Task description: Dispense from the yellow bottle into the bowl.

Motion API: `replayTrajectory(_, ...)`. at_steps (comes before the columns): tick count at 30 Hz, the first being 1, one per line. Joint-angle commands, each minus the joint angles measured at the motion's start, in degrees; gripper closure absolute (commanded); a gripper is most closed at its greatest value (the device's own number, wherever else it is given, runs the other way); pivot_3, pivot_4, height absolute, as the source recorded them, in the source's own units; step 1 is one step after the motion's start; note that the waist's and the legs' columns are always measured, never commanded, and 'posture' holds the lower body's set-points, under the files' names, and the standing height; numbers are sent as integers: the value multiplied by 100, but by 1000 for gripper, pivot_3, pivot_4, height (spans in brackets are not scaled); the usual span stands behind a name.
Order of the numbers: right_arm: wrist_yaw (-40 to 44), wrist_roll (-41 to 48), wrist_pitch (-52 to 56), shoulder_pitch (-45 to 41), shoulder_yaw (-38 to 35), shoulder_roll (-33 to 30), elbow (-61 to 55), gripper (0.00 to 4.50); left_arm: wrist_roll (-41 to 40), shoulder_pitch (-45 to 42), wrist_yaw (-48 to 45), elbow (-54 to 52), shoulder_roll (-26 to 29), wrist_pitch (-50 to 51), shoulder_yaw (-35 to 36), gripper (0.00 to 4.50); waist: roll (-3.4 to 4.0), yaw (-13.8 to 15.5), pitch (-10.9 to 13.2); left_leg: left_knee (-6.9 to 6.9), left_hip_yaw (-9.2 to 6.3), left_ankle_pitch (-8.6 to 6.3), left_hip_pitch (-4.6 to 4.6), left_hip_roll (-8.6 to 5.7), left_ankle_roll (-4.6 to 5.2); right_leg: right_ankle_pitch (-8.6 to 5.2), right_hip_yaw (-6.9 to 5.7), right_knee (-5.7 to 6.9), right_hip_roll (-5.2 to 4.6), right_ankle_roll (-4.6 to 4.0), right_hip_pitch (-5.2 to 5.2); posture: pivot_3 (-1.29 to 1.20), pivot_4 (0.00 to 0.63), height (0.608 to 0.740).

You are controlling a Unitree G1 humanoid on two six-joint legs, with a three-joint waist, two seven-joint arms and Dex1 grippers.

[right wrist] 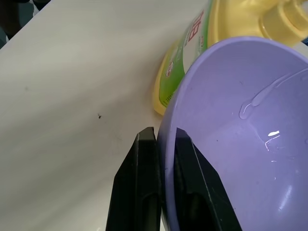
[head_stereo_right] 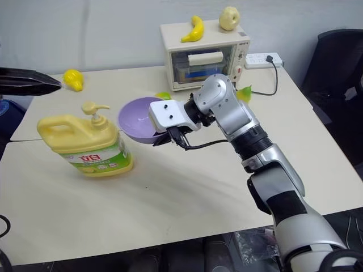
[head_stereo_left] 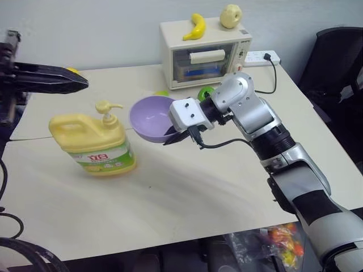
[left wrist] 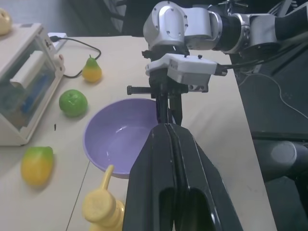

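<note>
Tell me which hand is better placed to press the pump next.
Left. The left hand is shut and free above the yellow bottle, near its pump. The right hand is busy pinching the rim of the bowl.

Bowl [head_stereo_left: 148, 116] in right gripper [head_stereo_left: 180, 136] beside yellow bottle [head_stereo_left: 96, 144]

The right hand [head_stereo_left: 177, 136] hides part of the bowl [head_stereo_left: 148, 116] rim it pinches

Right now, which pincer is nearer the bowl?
Right. The right pincer is clamped on the bowl's rim, while the left pincer, shut, hangs above the yellow bottle, apart from the bowl.
</note>
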Motion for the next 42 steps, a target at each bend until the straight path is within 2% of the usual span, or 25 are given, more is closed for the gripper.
replayTrajectory(1, 33, 96, -39, 97, -144, -122, -348, 4500, -352, 385, -21, -286, 383, 434, 641, 4104, 0, 6, 0, -1, 1, 0, 1, 0, 0, 0, 3, 1, 1, 0, 0, 0, 150, 740)
replayTrajectory(2, 15, 100, -20, 140, -150, -144, -388, 4500, -432, 525, -32, -356, 448, 532, 779, 3937, 0, 9, 0, -1, 1, 0, 1, 0, 1, 0, 2, 0, 1, 0, 0, 0, 150, 740)
replayTrajectory(6, -147, 99, 109, 621, -224, -366, -695, 4500, -455, 1754, -177, -1066, 565, 998, 1852, 2732, 0, 36, 0, -1, 5, -3, -2, 0, 6, 0, 3, -5, 0, 0, 0, 0, 150, 740)
replayTrajectory(9, -509, 53, 226, 1430, -416, -756, -1034, 4500, -287, 3200, -260, -2116, 181, 1677, 3271, 1745, 0, 76, 1, -3, 9, -5, -2, 3, 8, -1, 3, -8, 1, -2, 0, 0, 150, 740)
replayTrajectory(10, -642, 11, 185, 1666, -473, -878, -1080, 4500, -197, 3650, -300, -2401, 56, 1773, 3633, 1538, 0, 84, 1, -6, 9, -5, -2, 5, 8, -1, 4, -14, 3, -2, 2, 0, 150, 740)
replayTrajectory(15, -1459, -313, -238, 2554, -729, -1362, -813, 4500, -215, 5107, -287, -3294, -470, 1985, 4803, 134, -5, 161, 4, 3, 15, -8, -2, 6, 10, 4, 7, -16, 4, -9, 6, 0, 150, 740)
replayTrajectory(18, -1993, -436, -507, 2876, -888, -1414, -410, 4500, -301, 5481, -177, -3489, -612, 1921, 5049, 42, -5, 176, 4, 0, 30, -6, 20, 9, 9, 11, 20, -12, 9, -18, 17, 0, 150, 740)
replayTrajectory(22, -2421, -549, -822, 2974, -940, -1308, -21, 4500, -538, 5538, 22, -3531, -642, 1877, 5079, 42, -5, 199, 4, 0, 31, -4, 25, 20, 5, 16, 22, -12, 21, -30, 18, 0, 150, 740)
replayTrajectory(23, -2503, -582, -884, 2968, -922, -1285, 76, 3861, -602, 5519, 83, -3529, -636, 1875, 5057, 0, -5, 199, 4, -1, 32, -4, 26, 20, 5, 17, 23, -12, 21, -30, 18, 0, 150, 740)
replayTrajectory(28, -2619, -599, -931, 2987, -879, -1190, 326, 2310, -804, 5528, 380, -3494, -661, 1651, 4849, 0, -5, 217, 4, -2, 36, -5, 23, 20, 5, 17, 26, -19, 19, -29, 17, 0, 150, 740)
replayTrajectory(31, -2530, -467, -780, 3053, -1022, -1350, 83, 1304, -804, 5652, 431, -3461, -684, 1444, 4747, 0, -5, 219, 4, -2, 36, -5, 22, 20, 5, 18, 26, -20, 19, -29, 17, 0, 150, 740)
replayTrajectory(35, -2074, 136, -5, 3255, -1507, -1924, -901, 26, -578, 5931, 432, -3373, -765, 989, 4608, 0, 3, 248, 9, -2, 36, -5, 17, 20, 6, 18, 25, -25, 19, -28, 15, 0, 150, 740)
replayTrajectory(39, -864, 1781, 1827, 3865, -2420, -3123, -2503, 26, -179, 6302, 440, -3276, -921, 318, 4519, 0, 7, 359, 11, -3, 35, -12, 15, 21, 19, 19, 19, -39, 21, -27, 19, 0, 150, 740)
replayTrajectory(42, -149, 2518, 2583, 4498, -3195, -4114, -2821, 26, -46, 6411, 477, -3107, -981, 23, 4510, 0, 8, 412, 12, -3, 37, -33, 19, 23, 58, 19, 16, -64, 24, -27, 32, 0, 150, 740)
